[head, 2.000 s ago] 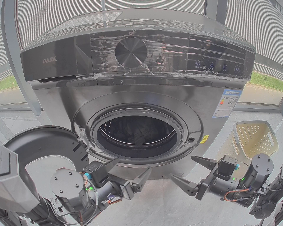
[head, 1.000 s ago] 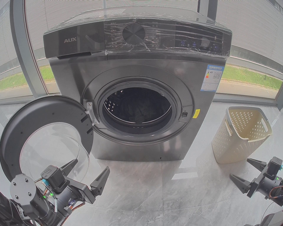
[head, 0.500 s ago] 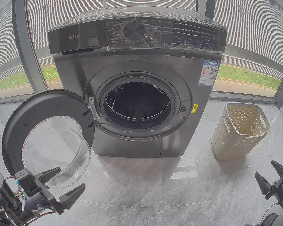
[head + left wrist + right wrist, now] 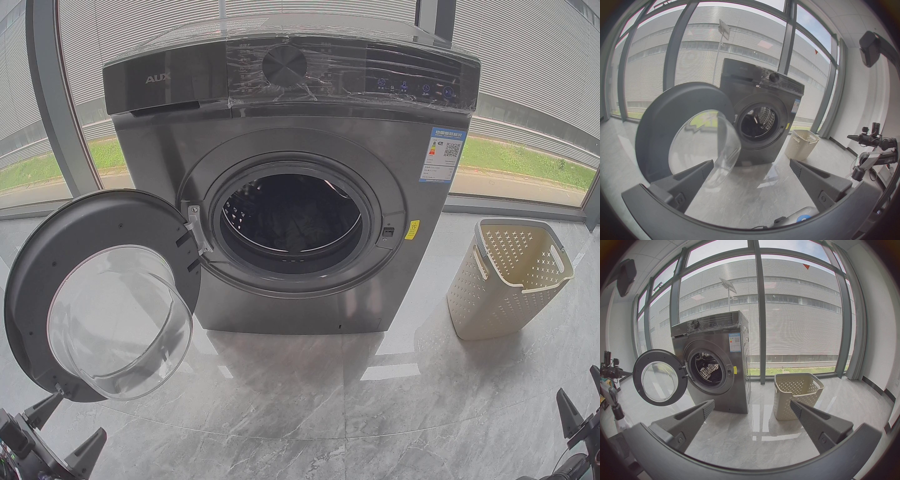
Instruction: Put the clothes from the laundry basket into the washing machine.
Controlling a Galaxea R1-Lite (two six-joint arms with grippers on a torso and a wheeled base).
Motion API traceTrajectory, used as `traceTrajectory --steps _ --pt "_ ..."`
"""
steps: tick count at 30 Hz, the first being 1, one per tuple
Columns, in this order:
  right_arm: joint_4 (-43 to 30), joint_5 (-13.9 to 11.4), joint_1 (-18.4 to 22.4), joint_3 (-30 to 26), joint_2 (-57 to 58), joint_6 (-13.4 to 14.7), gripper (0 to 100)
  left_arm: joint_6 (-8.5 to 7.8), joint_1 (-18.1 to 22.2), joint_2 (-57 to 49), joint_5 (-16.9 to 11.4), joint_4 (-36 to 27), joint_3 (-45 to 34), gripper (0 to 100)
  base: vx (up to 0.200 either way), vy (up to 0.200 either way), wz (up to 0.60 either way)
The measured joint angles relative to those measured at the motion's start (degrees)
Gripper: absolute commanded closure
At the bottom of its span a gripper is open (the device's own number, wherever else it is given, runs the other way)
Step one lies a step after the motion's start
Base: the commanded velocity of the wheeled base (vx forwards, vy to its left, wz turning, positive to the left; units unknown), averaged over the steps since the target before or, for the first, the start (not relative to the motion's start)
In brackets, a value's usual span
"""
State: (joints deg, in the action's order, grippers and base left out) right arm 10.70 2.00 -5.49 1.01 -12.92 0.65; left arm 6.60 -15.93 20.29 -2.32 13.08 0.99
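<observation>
The grey washing machine (image 4: 287, 125) stands ahead with its round door (image 4: 75, 262) swung open to the left. Dark clothes (image 4: 294, 219) lie inside the drum. The cream laundry basket (image 4: 509, 281) stands on the floor to the machine's right, and the inside that I see looks bare. My left gripper (image 4: 75, 415) is low at the near left, open and holding nothing, below the door. My right gripper (image 4: 576, 382) is low at the near right, open and holding nothing, on the near side of the basket. The wrist views show the left gripper (image 4: 750, 162) and right gripper (image 4: 751, 402) wide apart, facing the machine (image 4: 762, 93) (image 4: 709, 343) and the basket (image 4: 801, 143) (image 4: 797, 393).
Grey marble floor (image 4: 350, 400) stretches between me and the machine. Tall windows and a pillar (image 4: 50, 94) stand behind it. The open door's glass bowl (image 4: 119, 325) juts toward me on the left. My right arm is off to the right side.
The head view has pulled back from the machine, so it and the basket look farther off. Both open grippers have drawn back and down toward the lower corners.
</observation>
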Motion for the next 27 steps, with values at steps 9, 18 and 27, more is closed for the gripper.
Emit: traceTrajectory --steps 9,18,27 --pt "-7.47 -0.45 4.06 0.00 9.34 0.94 0 -1.01 6.92 -12.46 1.48 -10.46 0.00 0 0.000 0.000 0.00" --pt "-10.30 -1.11 5.19 0.00 11.78 -0.44 0 -3.05 14.70 -16.87 -5.07 -9.23 0.02 0 0.000 0.000 0.00" --pt "-10.52 -1.62 5.30 0.00 12.19 -0.76 0 -6.27 15.69 -19.02 0.98 -13.35 0.00 0 0.000 0.000 0.00"
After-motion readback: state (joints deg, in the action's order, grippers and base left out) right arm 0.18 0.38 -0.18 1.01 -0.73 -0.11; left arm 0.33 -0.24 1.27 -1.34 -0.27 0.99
